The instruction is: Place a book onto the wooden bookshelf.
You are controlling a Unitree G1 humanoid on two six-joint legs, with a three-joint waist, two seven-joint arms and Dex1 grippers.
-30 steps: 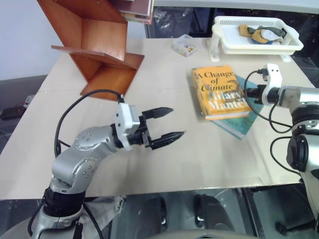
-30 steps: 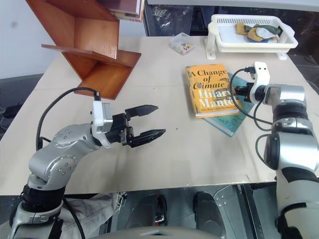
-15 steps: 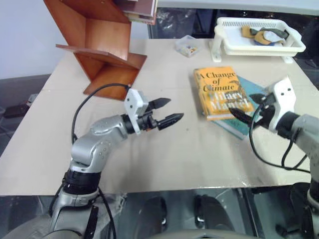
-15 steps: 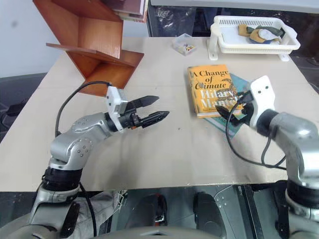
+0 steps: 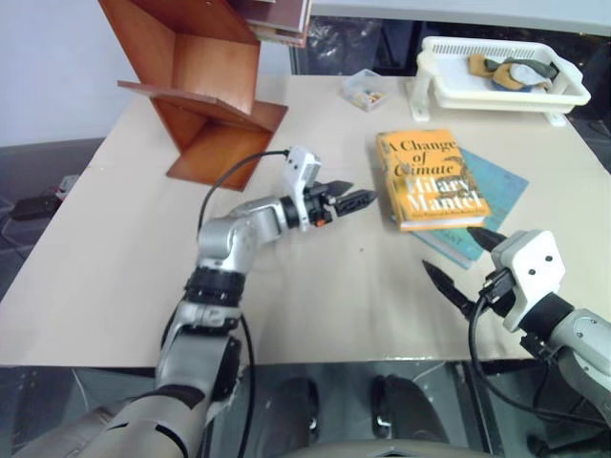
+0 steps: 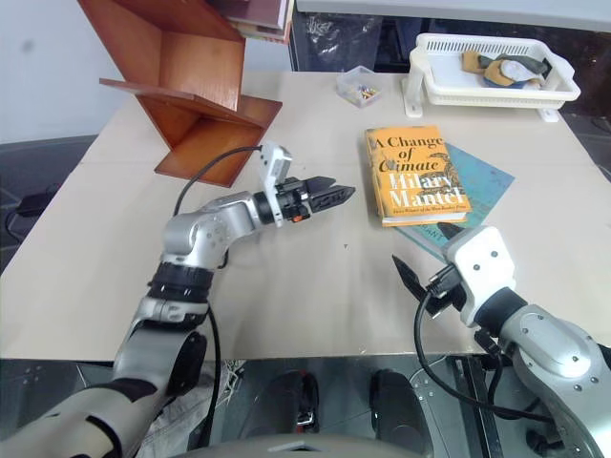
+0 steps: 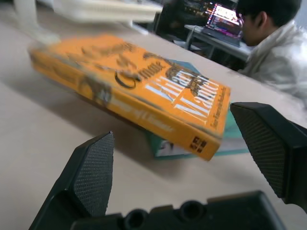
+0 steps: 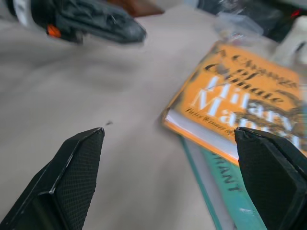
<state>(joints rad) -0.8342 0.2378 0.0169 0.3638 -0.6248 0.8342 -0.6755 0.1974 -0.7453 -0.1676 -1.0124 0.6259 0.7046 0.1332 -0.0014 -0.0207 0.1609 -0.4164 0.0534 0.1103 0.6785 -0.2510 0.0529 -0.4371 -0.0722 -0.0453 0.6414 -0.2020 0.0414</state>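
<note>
**Both grippers wide and empty, book flat on table**

Left gripper (image 5: pixel 351 198): fingers spread wide, nothing between them, pointing level at the spine edge of the book (image 5: pixel 431 178). Tips near that edge, not touching. Bare table (image 5: pixel 115 258) beneath and behind the arm.

Right gripper (image 5: pixel 466 260): fingers wide apart, holding nothing, well above the table, just short of the book's near corner. Open tabletop between the two grippers.

The book lies cover up on a teal book (image 5: pixel 492 191), whose near and right margins stick out from under it.

Beyond the left gripper, well apart to its left, stands the wooden bookshelf (image 5: pixel 196 86) at the far corner. White tray (image 5: pixel 496 91) far beyond the book; a small clear box (image 5: pixel 364 90) beside it.
</note>
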